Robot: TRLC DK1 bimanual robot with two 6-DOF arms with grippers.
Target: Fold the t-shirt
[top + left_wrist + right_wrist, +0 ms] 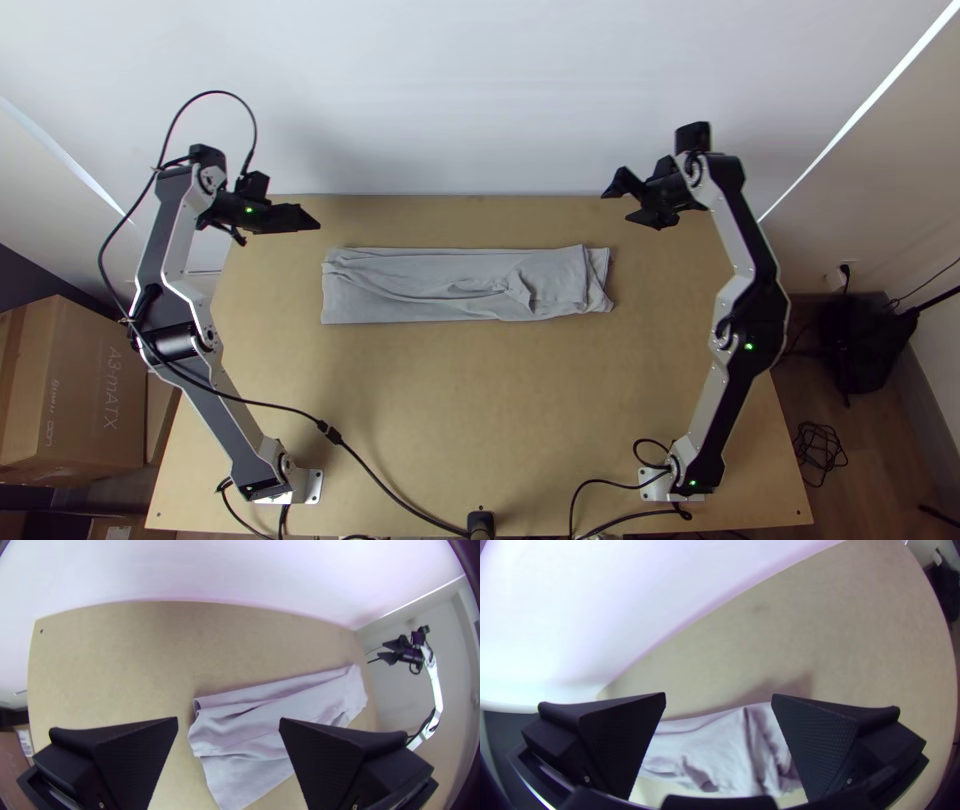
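The light grey t-shirt [420, 290] lies folded into a long flat strip across the table, with wrinkles and a bunched spot toward its right end. Above and left of the strip's left end is my left gripper [305, 218]; my right gripper [622, 203] hangs beyond the right end, fingers apart. In the left wrist view my left gripper [228, 722] is open, with the shirt [250, 732] below and between its fingers. Open too, my right gripper [719, 696] in the right wrist view has the shirt's end [715, 755] beneath it. Neither touches the cloth.
Bare wooden table [450, 420] spreads in front of the shirt, and a white wall [450, 100] rises behind the table's far edge. A black cable [385, 490] runs from the left arm to the near edge. Cardboard boxes [75, 390] stand left of the table.
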